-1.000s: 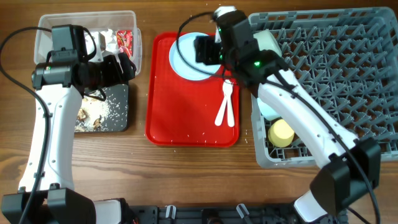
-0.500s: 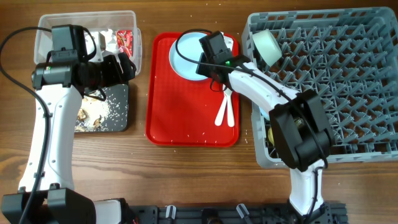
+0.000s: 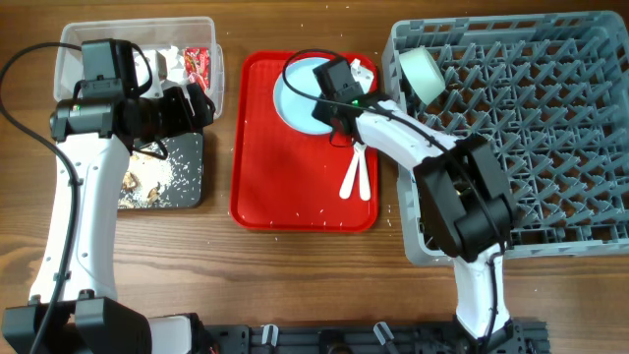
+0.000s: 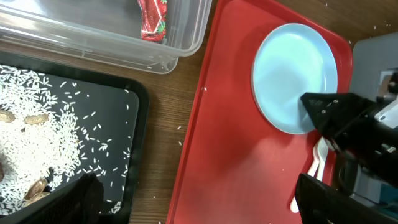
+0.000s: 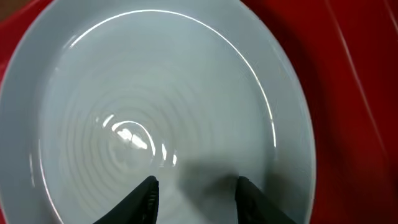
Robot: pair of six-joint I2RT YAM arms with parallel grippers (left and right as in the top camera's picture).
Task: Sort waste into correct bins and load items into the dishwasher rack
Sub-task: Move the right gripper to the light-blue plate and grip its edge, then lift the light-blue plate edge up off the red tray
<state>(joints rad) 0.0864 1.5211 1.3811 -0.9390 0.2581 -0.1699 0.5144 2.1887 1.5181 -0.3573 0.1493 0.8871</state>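
The light blue plate (image 3: 298, 90) lies at the far end of the red serving tray (image 3: 295, 187). My right gripper (image 3: 330, 102) hangs open and empty over the plate's right part. In the right wrist view the plate (image 5: 155, 112) fills the frame and the open gripper (image 5: 199, 199) sits close above it. The white fork and spoon (image 3: 356, 169) lie on the tray's right side. The pale green bowl (image 3: 421, 71) stands in the grey rack (image 3: 550, 118). My left gripper (image 3: 197, 103) is open and empty between tub and black tray; its own view (image 4: 202, 205) shows the plate (image 4: 286, 68).
The clear tub (image 3: 98, 39) holds the red wrapper (image 3: 200, 65) and white tissue (image 3: 173, 61). The black tray (image 3: 187, 187) holds rice and brown scraps (image 3: 138, 182). My right arm lies across the rack's front left corner and hides the yellow cup and blue bowl.
My right arm has come down close over the plate. The left arm has not moved.
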